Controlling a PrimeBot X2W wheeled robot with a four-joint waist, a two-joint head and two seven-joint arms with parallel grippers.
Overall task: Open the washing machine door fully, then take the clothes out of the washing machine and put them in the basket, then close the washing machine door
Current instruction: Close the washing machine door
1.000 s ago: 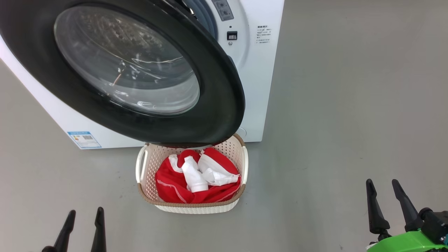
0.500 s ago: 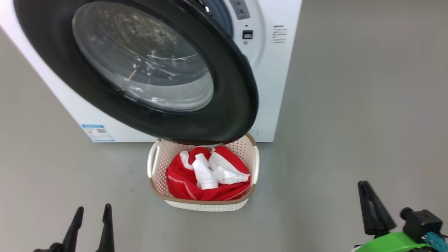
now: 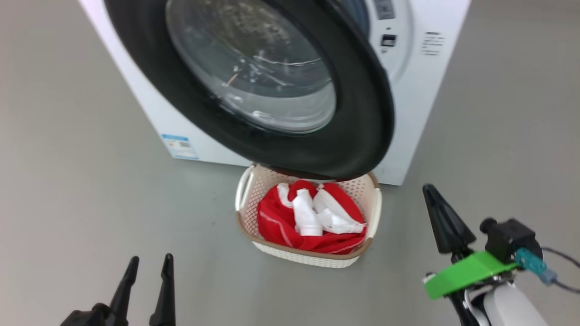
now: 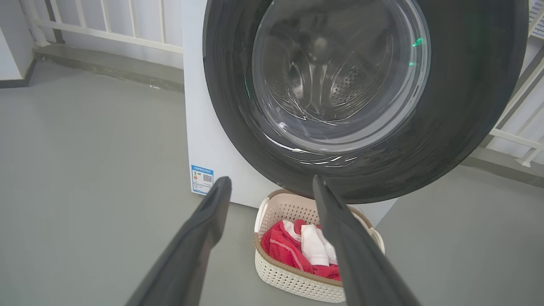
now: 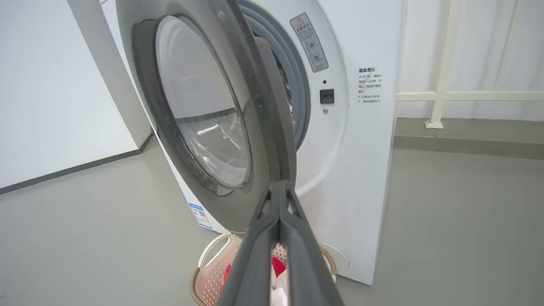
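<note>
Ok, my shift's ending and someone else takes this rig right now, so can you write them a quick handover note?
Left gripper: open, empty.
Right gripper: shut, empty, to the right of the basket.
Red clothes lie in the basket on the floor in front of the washing machine. The washing machine door stands open above the basket's far end.
Done: door opened, clothes in basket.
Left: close the door.

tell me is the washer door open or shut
Open. The door stands swung out from the washer, baring the grey gasket behind its edge, and overhangs the basket.
</note>
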